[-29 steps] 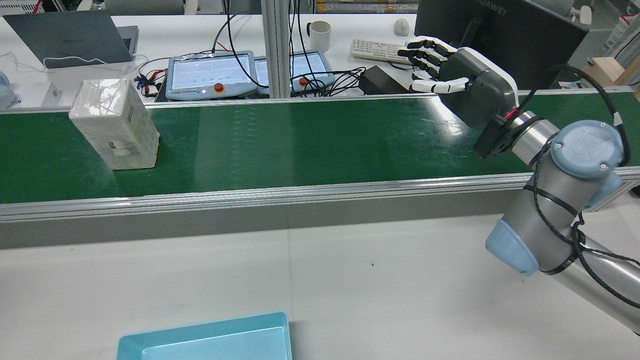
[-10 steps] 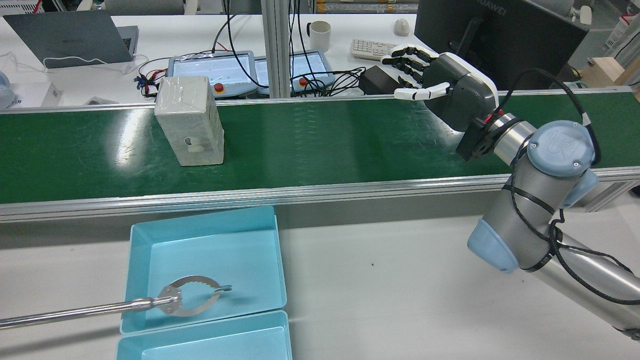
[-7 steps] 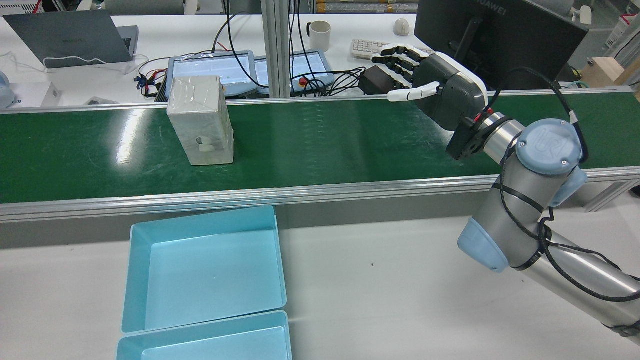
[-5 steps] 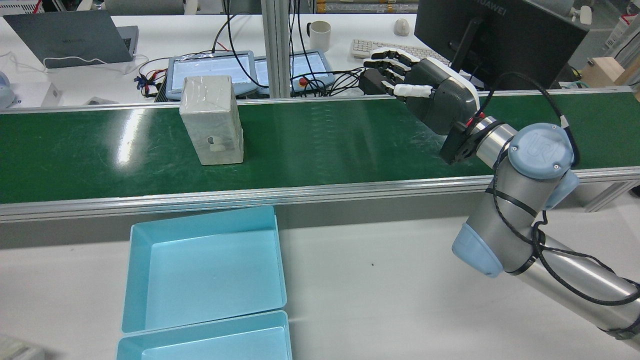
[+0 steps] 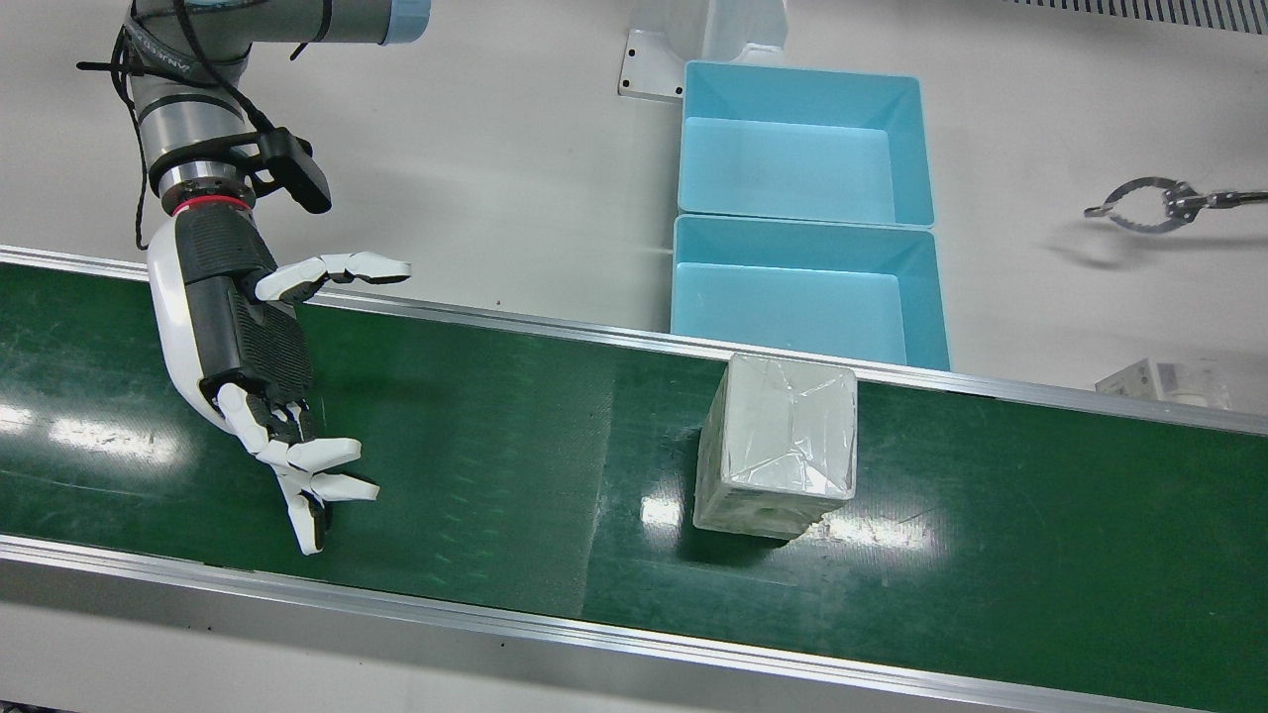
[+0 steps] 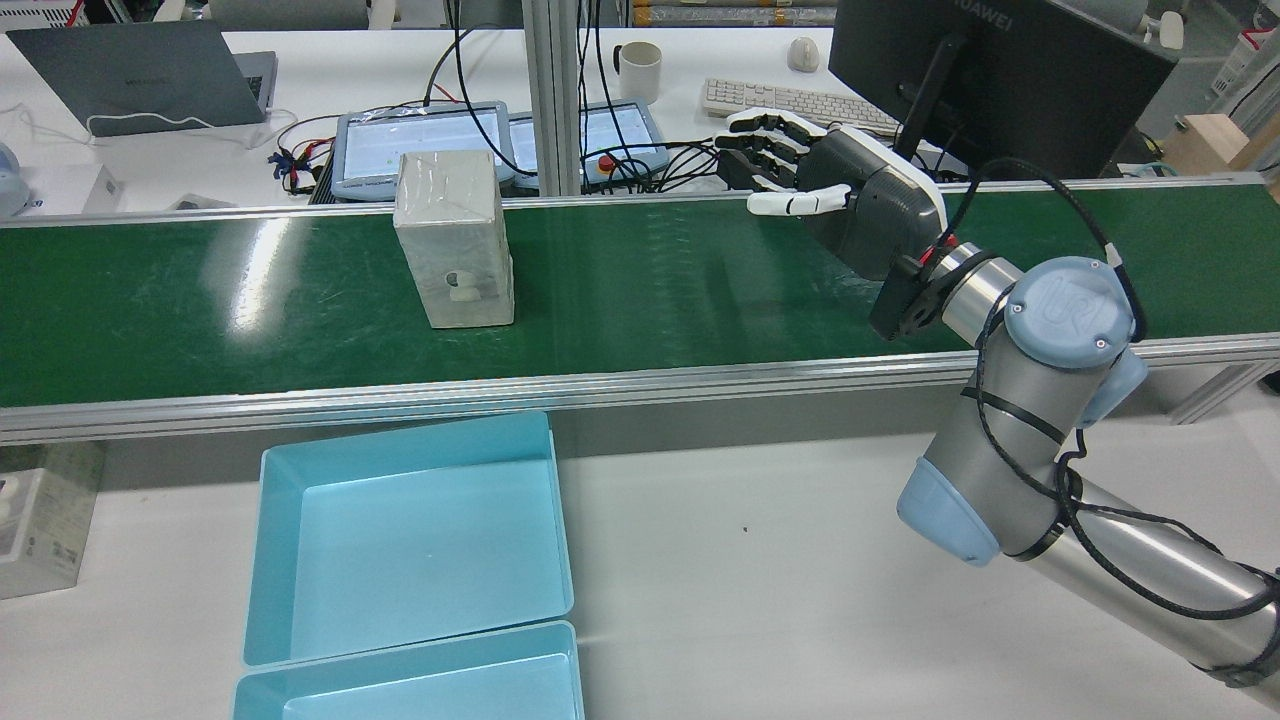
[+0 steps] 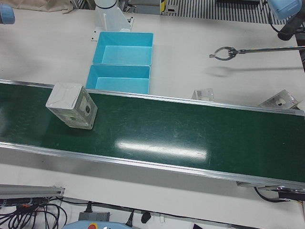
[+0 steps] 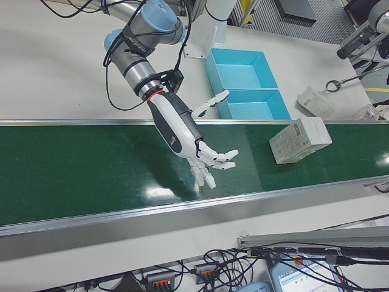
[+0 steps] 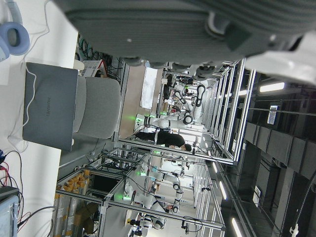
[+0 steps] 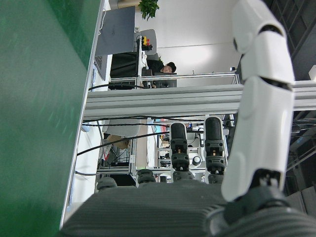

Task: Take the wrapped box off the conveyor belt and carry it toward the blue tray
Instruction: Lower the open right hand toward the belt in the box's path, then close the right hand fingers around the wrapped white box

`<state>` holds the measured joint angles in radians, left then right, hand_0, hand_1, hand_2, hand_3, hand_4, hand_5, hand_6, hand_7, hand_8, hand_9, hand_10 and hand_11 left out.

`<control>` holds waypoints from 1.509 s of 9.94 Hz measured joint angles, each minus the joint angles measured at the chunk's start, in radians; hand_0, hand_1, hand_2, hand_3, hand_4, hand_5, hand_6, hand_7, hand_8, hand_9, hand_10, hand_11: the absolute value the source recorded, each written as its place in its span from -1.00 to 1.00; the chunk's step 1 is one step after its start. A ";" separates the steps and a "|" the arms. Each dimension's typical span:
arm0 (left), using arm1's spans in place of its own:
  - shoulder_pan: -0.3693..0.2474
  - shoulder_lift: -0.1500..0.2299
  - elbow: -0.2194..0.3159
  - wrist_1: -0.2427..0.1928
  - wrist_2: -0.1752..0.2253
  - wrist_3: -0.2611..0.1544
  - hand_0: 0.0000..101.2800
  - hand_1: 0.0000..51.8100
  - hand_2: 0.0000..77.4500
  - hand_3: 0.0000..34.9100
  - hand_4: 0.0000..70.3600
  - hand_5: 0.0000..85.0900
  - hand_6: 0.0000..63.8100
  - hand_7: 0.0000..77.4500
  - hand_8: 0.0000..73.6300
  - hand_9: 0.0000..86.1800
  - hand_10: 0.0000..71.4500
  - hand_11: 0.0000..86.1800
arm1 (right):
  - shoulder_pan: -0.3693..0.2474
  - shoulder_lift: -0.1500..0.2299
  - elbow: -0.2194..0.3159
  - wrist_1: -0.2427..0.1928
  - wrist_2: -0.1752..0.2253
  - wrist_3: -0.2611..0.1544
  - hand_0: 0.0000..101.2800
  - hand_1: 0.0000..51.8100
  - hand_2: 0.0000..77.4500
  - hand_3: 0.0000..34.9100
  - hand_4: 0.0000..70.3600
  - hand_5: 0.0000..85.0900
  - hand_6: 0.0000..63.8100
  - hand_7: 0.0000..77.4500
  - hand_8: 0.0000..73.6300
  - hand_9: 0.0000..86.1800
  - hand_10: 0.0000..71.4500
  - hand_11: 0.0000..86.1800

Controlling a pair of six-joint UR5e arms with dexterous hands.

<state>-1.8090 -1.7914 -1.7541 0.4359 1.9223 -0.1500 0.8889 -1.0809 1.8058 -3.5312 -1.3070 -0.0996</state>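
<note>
Both blue trays (image 6: 405, 530) by the desk's (image 6: 780, 560) near edge have nothing in them. The box (image 6: 455, 238) stands upright on the belt (image 6: 650, 290), well apart from the right hand (image 6: 835, 195), whose fingers (image 5: 322, 465) are spread wide, holding nothing. Can't tell how the left hand's fingers are set.

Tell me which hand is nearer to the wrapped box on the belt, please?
Right. The right hand hangs open over the belt, apart from the wrapped box. The left hand is away from the belt, outside every station view.

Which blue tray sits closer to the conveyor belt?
The blue tray whose rim nearly meets the belt rail, directly behind the wrapped box; the other tray lies beyond it.
</note>
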 joint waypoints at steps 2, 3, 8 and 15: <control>0.000 0.000 0.000 0.000 0.000 0.000 -1.00 -1.00 -0.99 -1.00 -1.00 -0.97 -1.00 -1.00 -1.00 -1.00 -0.98 -1.00 | -0.005 0.001 -0.002 0.001 0.000 -0.003 -0.08 -0.31 -0.41 -0.06 -0.69 -0.21 -0.86 -0.42 -1.00 -0.87 -1.00 -0.96; 0.000 0.000 0.000 0.000 0.000 0.000 -1.00 -1.00 -0.99 -1.00 -1.00 -0.97 -1.00 -0.99 -1.00 -1.00 -0.98 -1.00 | -0.012 0.005 -0.004 0.001 0.000 -0.011 -0.08 -0.31 -0.41 -0.06 -0.69 -0.21 -0.86 -0.42 -1.00 -0.87 -1.00 -0.96; 0.000 0.000 0.000 0.000 0.000 0.000 -1.00 -1.00 -0.99 -1.00 -1.00 -0.97 -1.00 -1.00 -1.00 -1.00 -0.98 -1.00 | -0.025 0.034 -0.009 0.002 0.000 -0.040 -0.02 -0.33 -0.45 -0.01 -0.71 -0.19 -0.88 -0.38 -1.00 -0.87 -1.00 -0.96; 0.000 0.000 0.000 0.000 0.000 0.000 -1.00 -1.00 -0.99 -1.00 -1.00 -0.97 -1.00 -1.00 -1.00 -1.00 -1.00 -1.00 | -0.053 0.064 -0.056 0.008 0.000 -0.043 -0.03 -0.33 -0.45 0.06 -0.75 -0.19 -0.93 -0.42 -1.00 -0.90 -1.00 -0.96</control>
<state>-1.8090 -1.7914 -1.7542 0.4359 1.9222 -0.1500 0.8359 -1.0168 1.7494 -3.5237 -1.3069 -0.1429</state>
